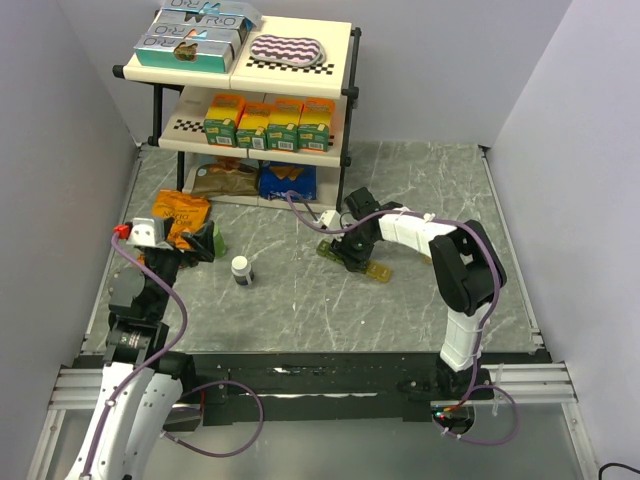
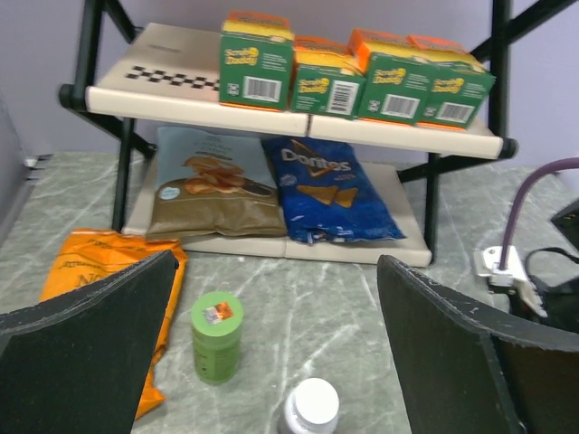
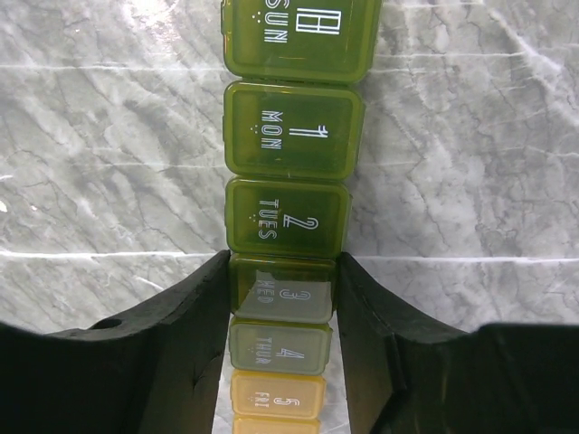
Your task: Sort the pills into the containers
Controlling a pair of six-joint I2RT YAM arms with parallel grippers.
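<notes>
The containers are a strip of day-marked boxes, olive green shading to yellow, lying on the marble table in the right wrist view; its yellow end shows in the top view. All the lids I can see are closed. My right gripper straddles the strip, its fingers pressed on both sides of the WED box; in the top view it sits over the strip's middle. A white-capped pill bottle stands upright left of centre, and also shows in the left wrist view. My left gripper is open and empty, high above the table.
A green-lidded jar stands left of the bottle beside an orange snack bag. A three-tier shelf at the back holds boxes, with chip bags on its bottom tier. Grey walls close both sides.
</notes>
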